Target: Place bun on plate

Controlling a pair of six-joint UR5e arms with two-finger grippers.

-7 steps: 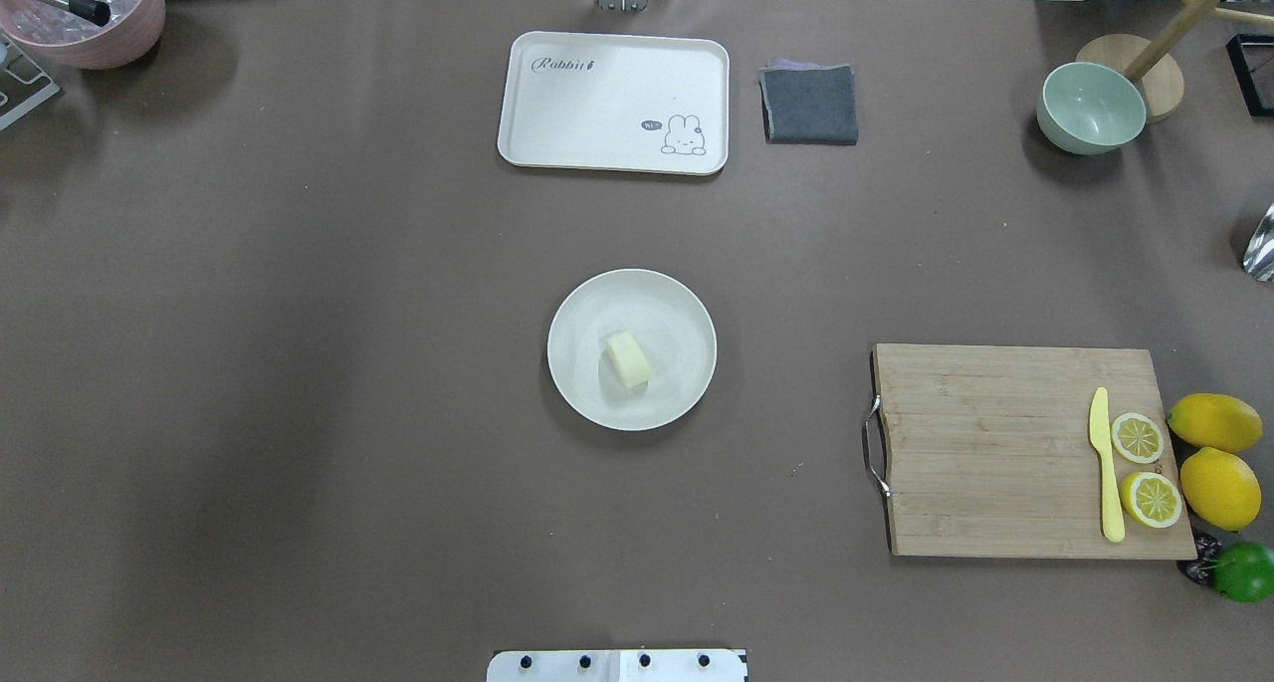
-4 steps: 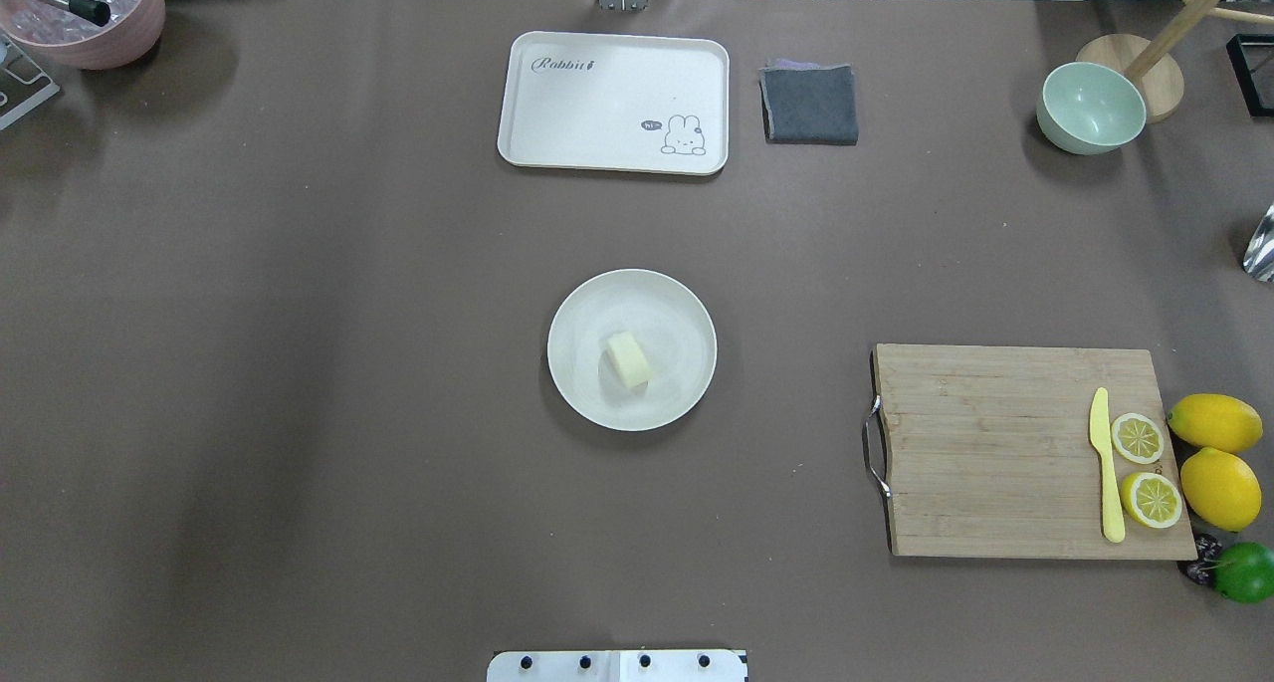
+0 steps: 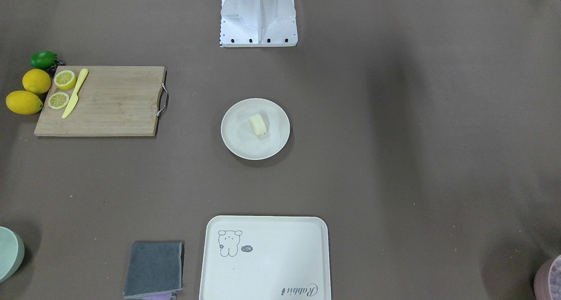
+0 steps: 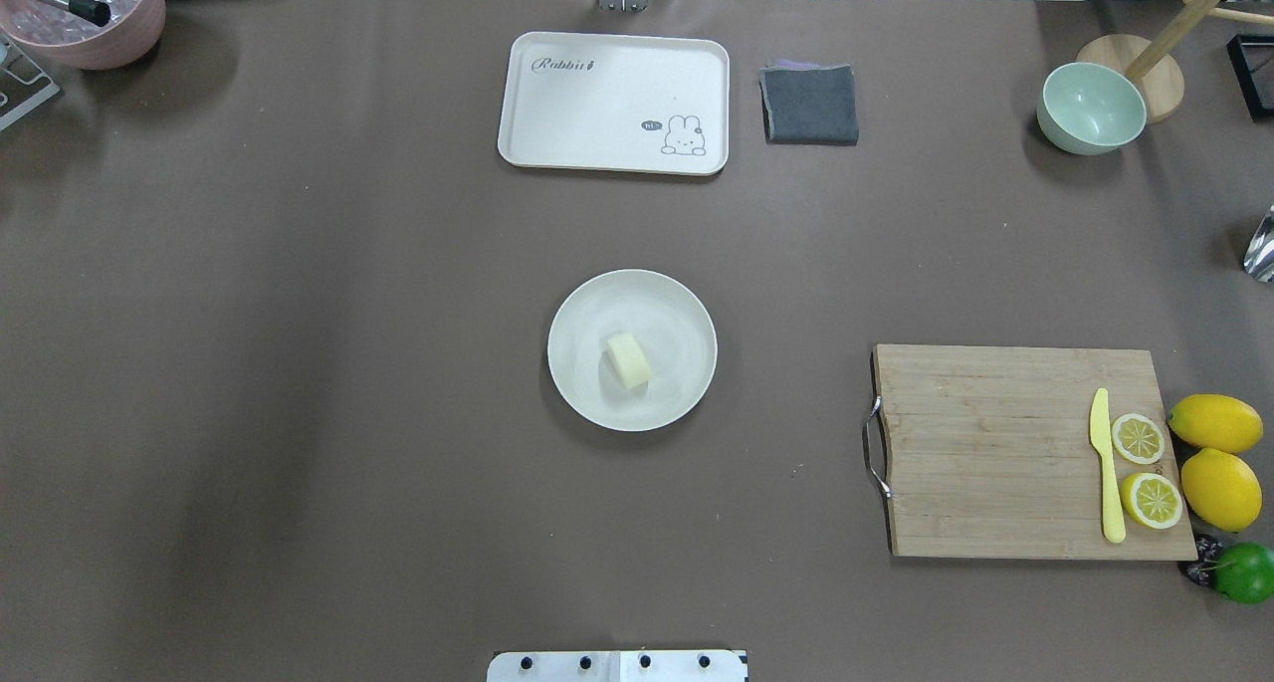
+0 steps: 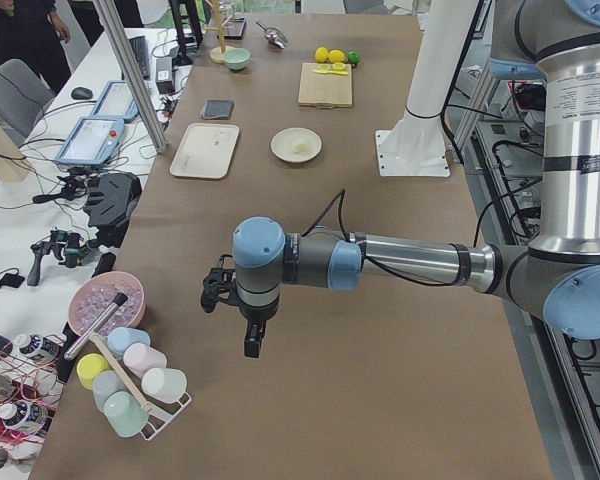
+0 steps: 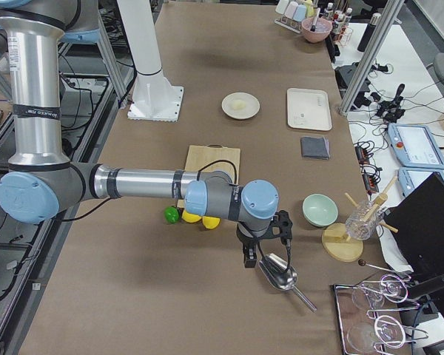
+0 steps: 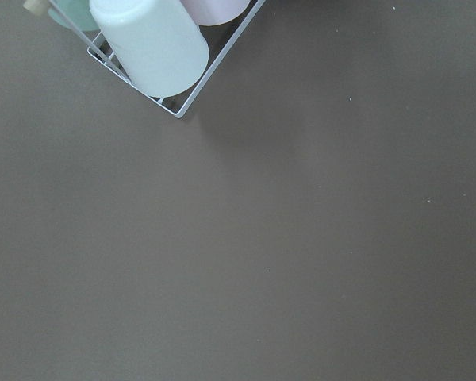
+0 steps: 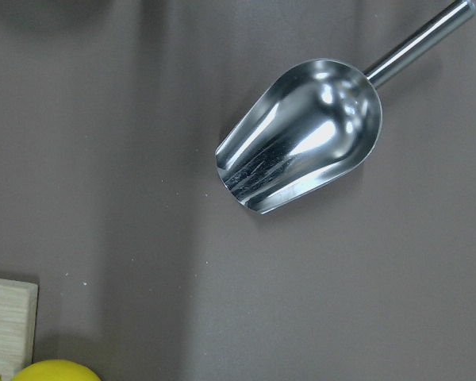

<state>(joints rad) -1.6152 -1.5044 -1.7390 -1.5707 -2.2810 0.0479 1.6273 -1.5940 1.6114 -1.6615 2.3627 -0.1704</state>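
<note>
The pale cream bun (image 4: 628, 359) lies on its side near the middle of the round cream-white plate (image 4: 672, 309) at the table's centre. The front-facing view shows the same, with the bun (image 3: 258, 124) resting on the plate (image 3: 240, 139). Nothing touches either one. My left gripper (image 5: 242, 335) hovers over bare table far from the plate, beside a rack of cups, and I cannot tell whether it is open or shut. My right gripper (image 6: 266, 255) hangs at the opposite end of the table above a metal scoop (image 8: 301, 135); its state cannot be told either.
A rectangular cream tray (image 4: 614, 102) and a folded grey cloth (image 4: 809, 104) lie beyond the plate. On the right stand a green bowl (image 4: 1090, 108) and a wooden board (image 4: 995, 453) with lemon halves and a yellow knife, with whole lemons beside it. A pink bowl (image 4: 90, 15) sits far left.
</note>
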